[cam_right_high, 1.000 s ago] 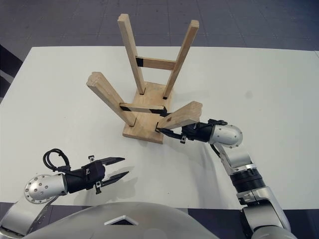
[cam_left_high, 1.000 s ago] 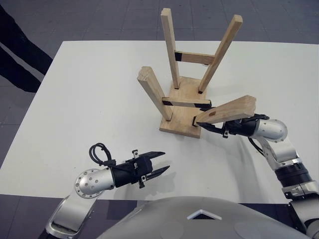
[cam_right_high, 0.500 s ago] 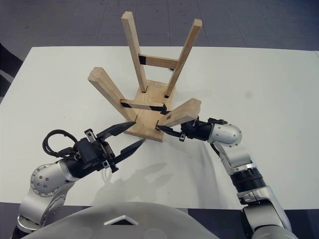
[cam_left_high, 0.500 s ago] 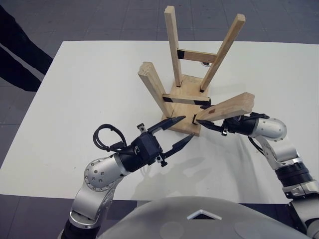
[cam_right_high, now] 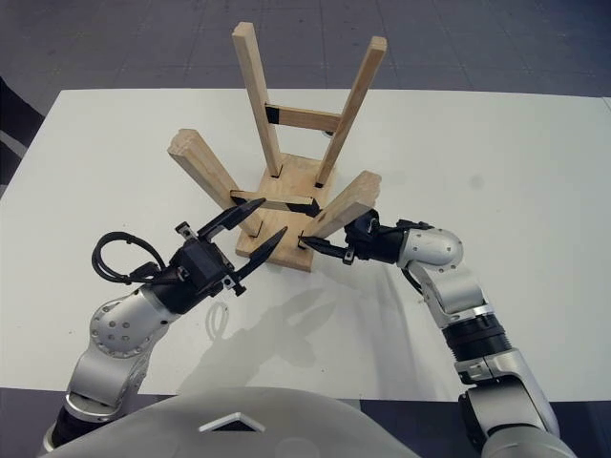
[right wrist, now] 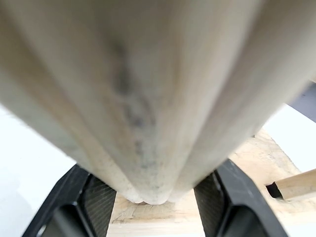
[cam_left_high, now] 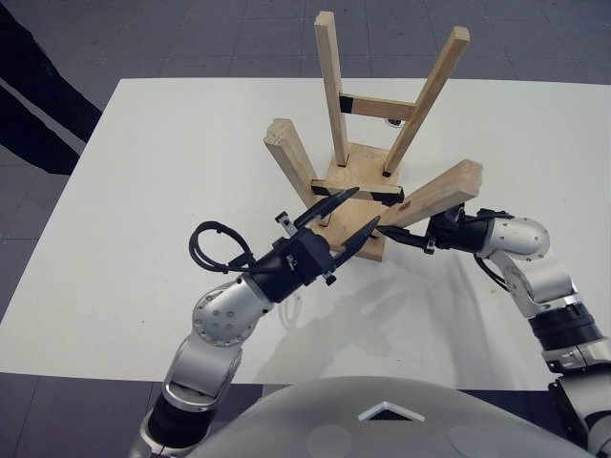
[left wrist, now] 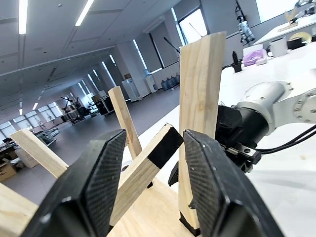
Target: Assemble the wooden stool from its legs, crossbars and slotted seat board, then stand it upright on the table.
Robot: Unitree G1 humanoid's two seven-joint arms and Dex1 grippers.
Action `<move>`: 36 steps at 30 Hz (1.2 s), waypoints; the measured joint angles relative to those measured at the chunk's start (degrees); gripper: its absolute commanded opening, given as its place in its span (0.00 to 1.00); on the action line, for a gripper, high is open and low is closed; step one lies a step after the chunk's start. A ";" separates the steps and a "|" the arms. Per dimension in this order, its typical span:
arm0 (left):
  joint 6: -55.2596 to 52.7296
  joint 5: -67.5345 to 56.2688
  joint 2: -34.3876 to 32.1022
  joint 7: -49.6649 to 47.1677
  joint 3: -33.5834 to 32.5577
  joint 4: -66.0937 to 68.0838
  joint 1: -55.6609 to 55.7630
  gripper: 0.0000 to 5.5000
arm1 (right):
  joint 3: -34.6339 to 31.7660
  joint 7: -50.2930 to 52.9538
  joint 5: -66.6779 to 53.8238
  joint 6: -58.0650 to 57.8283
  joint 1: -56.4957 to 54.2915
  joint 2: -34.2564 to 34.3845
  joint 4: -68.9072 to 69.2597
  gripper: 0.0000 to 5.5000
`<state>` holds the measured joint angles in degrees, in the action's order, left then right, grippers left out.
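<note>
The stool (cam_right_high: 298,174) was set upside down, its seat (cam_left_high: 361,162) lying flat on the tabletop (cam_left_high: 172,191) and its four legs pointing up. The near right leg (cam_left_high: 434,196) was pinched low down, close to the seat, between the fingers (right wrist: 84,202) of the right tool (cam_right_high: 320,243). From that grip the leg leaned outward above the tool's wrist, and its lower end met the seat at the near corner. The near crossbar (cam_right_high: 286,202), dark at its ends, was seen running toward this leg, its end here still free, from the near left leg (cam_left_high: 291,162), which was splayed away to the far side of the left tool (cam_left_high: 363,210).

The left tool was held spread, raised above the seat's near edge, with the near crossbar lying between its two fingers (left wrist: 98,182). Whether either pad touched the wood could not be told. The pinched leg stood just beyond the left tool's tips, and the right tool lay right behind it, so that the two tools were close together but apart.

Farther off from both tools the far legs (cam_left_high: 330,81) were seen standing steeper out of the seat. They were joined about midway up by the far crossbar (cam_left_high: 377,107). The white tabletop spread out widely on every side of the two tools.
</note>
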<state>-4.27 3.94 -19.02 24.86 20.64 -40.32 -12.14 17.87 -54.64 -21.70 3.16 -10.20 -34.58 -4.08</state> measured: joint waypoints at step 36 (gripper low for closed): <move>5.83 27.05 8.20 -17.54 4.67 11.47 10.17 0.03 | 1.97 3.03 1.04 -4.35 -2.39 0.45 0.35 0.37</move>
<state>1.55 30.99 -10.82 7.32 25.31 -28.85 -1.98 19.84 -51.61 -20.66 -1.18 -12.59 -34.14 -3.73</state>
